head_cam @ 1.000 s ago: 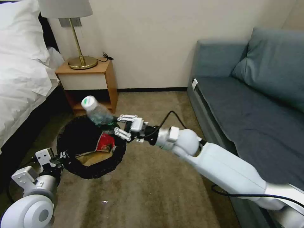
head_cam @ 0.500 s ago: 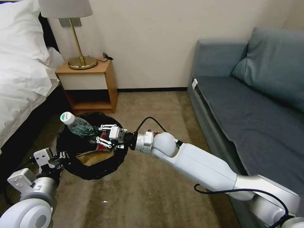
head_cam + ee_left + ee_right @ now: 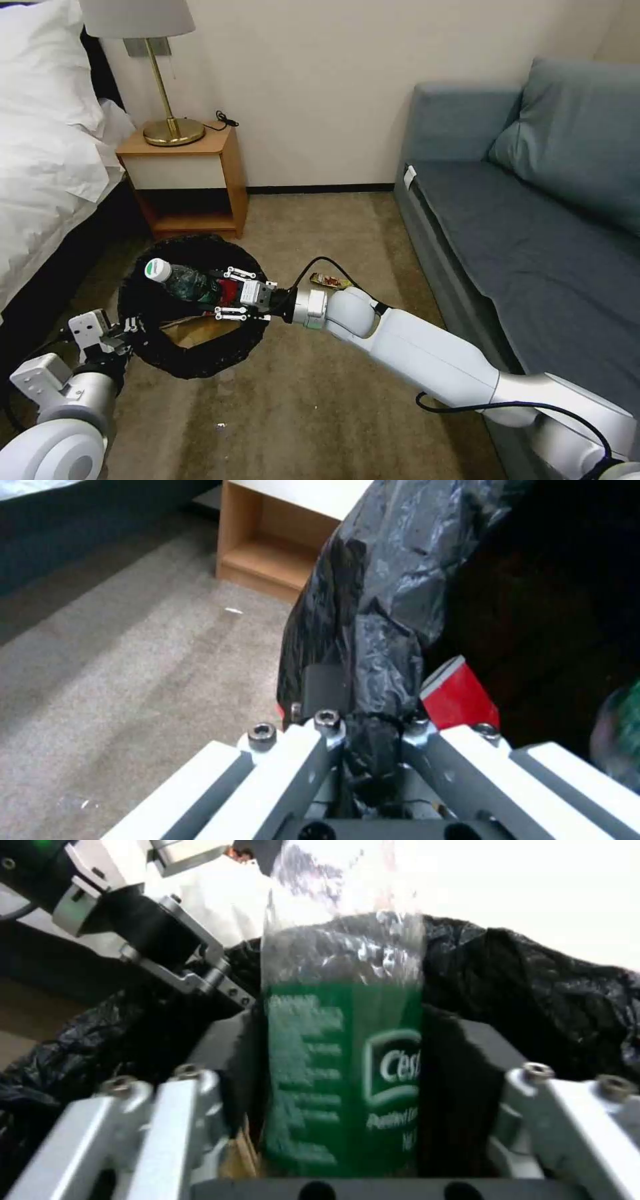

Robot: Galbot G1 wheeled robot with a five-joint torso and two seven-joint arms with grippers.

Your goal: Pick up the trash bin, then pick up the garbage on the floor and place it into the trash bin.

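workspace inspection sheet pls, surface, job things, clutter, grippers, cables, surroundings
surface: beige carpet, small white speck near the robot.
job's things: trash bin with black liner holds red wrapper and brown paper bag; bottle lies over its opening; dark-and-gold wrapper on the floor.
clutter: nothing seen.
grippers: left gripper shut on the bin rim; right gripper open around the bottle.
cables: black cable loops over the right wrist.
surroundings: bed, nightstand with lamp, blue sofa.
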